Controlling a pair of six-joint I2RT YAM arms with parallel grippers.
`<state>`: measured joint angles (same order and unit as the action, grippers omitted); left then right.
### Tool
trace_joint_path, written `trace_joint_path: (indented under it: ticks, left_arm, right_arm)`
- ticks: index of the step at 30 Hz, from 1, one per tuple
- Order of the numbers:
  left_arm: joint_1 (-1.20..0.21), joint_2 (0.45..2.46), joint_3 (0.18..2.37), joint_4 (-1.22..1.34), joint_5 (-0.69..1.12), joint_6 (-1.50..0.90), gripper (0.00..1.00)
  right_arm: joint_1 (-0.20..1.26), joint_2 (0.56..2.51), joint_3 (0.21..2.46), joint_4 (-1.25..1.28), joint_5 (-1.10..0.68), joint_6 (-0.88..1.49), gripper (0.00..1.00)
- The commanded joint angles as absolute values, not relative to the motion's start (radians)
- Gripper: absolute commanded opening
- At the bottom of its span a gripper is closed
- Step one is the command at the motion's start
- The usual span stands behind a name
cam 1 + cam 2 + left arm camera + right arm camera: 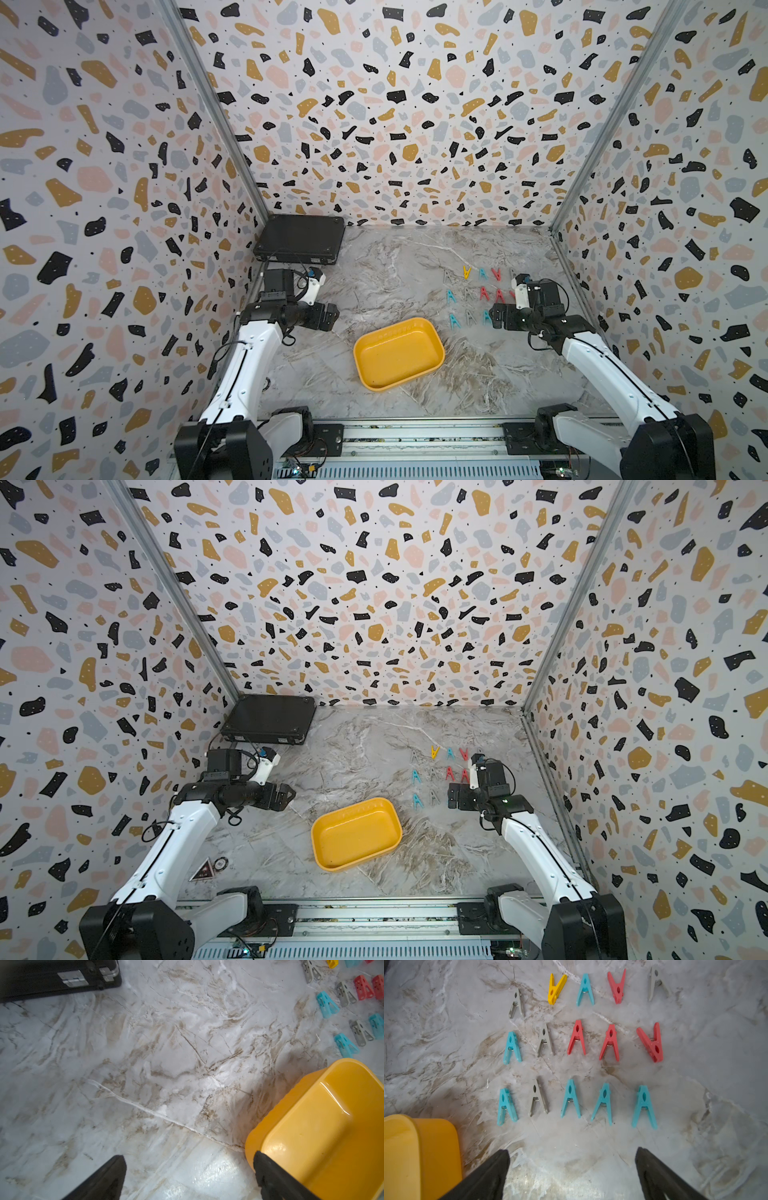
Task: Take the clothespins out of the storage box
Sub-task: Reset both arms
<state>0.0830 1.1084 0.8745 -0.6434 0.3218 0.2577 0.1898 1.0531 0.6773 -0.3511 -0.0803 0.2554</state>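
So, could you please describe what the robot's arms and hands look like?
Both the left arm and right arm have white shells, black joints and thin black cables along them. The left hand and right hand each end in two black wedge-shaped fingers.

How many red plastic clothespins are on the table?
4. One red plastic clothespin in the far row; three side by side in the middle row. None seems hidden.
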Motion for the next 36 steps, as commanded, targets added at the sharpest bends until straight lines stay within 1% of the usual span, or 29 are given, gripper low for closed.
trace_joint_path:
  ticks: [1,3,6,10,13,15,17,19,22,25,26,28,29,31,32,34,36]
  left_arm:
    - [0.081,1.082,0.827,-0.463,0.245,0.228,1.0]
    - [0.083,1.08,0.792,-0.376,0.244,0.216,1.0]
    - [0.083,1.083,0.723,-0.217,0.267,0.169,1.0]
    - [0.083,1.082,0.593,0.08,0.294,0.093,1.0]
    - [0.083,1.099,0.478,0.344,0.299,0.048,1.0]
    - [0.083,1.12,0.395,0.505,0.301,0.024,1.0]
    - [0.082,1.17,0.334,0.641,0.311,0.006,1.0]
    - [0.083,1.227,0.303,0.717,0.304,0.006,1.0]
    - [0.084,1.344,0.248,0.925,0.242,-0.018,1.0]
    - [0.084,1.48,0.211,1.159,0.283,-0.029,1.0]
    - [0.086,1.463,0.23,1.103,0.293,-0.024,1.0]
    - [0.086,1.402,0.292,0.877,0.268,-0.002,1.0]
    - [0.085,1.415,0.314,0.848,0.228,-0.022,1.0]
    - [0.078,1.434,0.296,0.916,0.225,-0.026,1.0]
    - [0.077,1.428,0.297,0.907,0.23,-0.021,1.0]
    - [0.077,1.425,0.311,0.873,0.224,-0.017,1.0]
    - [0.077,1.427,0.307,0.883,0.229,-0.019,1.0]
  right_arm:
    - [0.193,0.969,0.629,-0.18,-0.08,0.207,0.99]
    - [0.193,0.911,0.6,-0.137,-0.063,0.211,0.99]
    - [0.192,0.838,0.583,-0.137,-0.046,0.208,0.99]
    - [0.192,0.772,0.574,-0.159,-0.001,0.239,0.99]
    - [0.192,0.734,0.581,-0.188,-0.05,0.19,0.99]
    - [0.193,0.716,0.573,-0.198,-0.051,0.213,0.99]
    - [0.192,0.688,0.553,-0.192,-0.066,0.232,0.99]
    - [0.192,0.655,0.544,-0.204,-0.076,0.236,0.99]
    - [0.192,0.617,0.524,-0.207,-0.084,0.217,0.99]
    - [0.192,0.603,0.502,-0.19,-0.075,0.144,0.99]
    - [0.192,0.599,0.493,-0.185,-0.041,0.128,0.99]
    - [0.192,0.601,0.477,-0.158,0.025,0.095,0.99]
    - [0.192,0.611,0.465,-0.135,0.051,0.07,0.99]
    - [0.193,0.649,0.442,-0.076,0.121,0.036,0.99]
    - [0.19,0.683,0.433,-0.035,0.147,0.012,0.99]
    - [0.178,0.765,0.424,0.038,0.168,-0.023,0.99]
    - [0.149,0.861,0.423,0.098,0.149,-0.032,0.99]
